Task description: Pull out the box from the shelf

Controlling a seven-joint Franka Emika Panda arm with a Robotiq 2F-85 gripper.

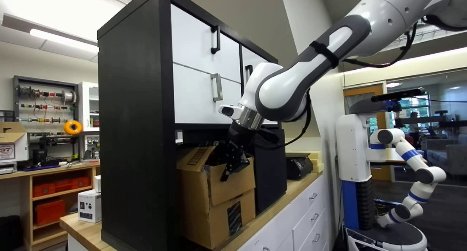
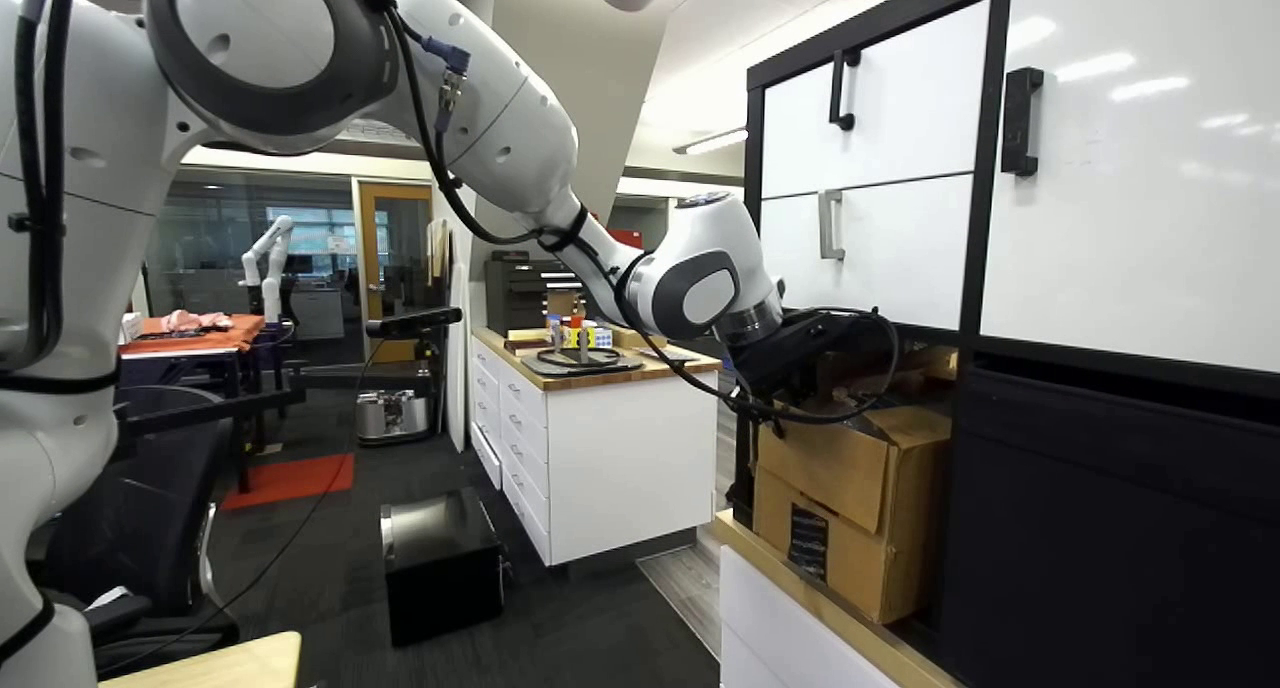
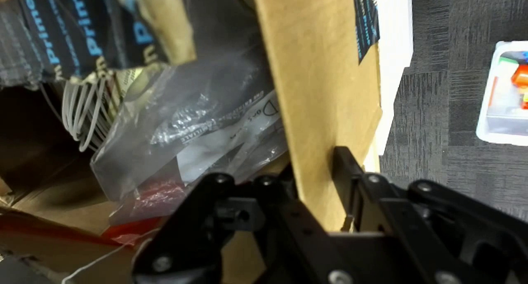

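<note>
The large brown cardboard box point(image 1: 193, 200) sits in the lower cubby of the shelf point(image 1: 133, 134), a black unit with white fronts. The box also shows in an exterior view point(image 2: 835, 468) and in the wrist view point(image 3: 317, 69), with its top open and plastic bags inside. My gripper point(image 1: 233, 163) is at the top of the box's front wall; in the wrist view point(image 3: 315, 172) one finger is inside the box and one outside. The fingers are close together and cardboard fills the gap between them. The inner finger is mostly hidden. Black printed tape is on the front.
A dark fabric bin point(image 1: 270, 167) fills the neighbouring cubby, close beside the box. A wooden counter point(image 1: 284, 192) over white drawers point(image 1: 310, 207) supports the shelf. Grey handles and black handles point(image 1: 216, 40) stick out above. Another robot point(image 1: 354, 149) stands beyond. A plastic tub point(image 3: 503, 131) lies on the floor.
</note>
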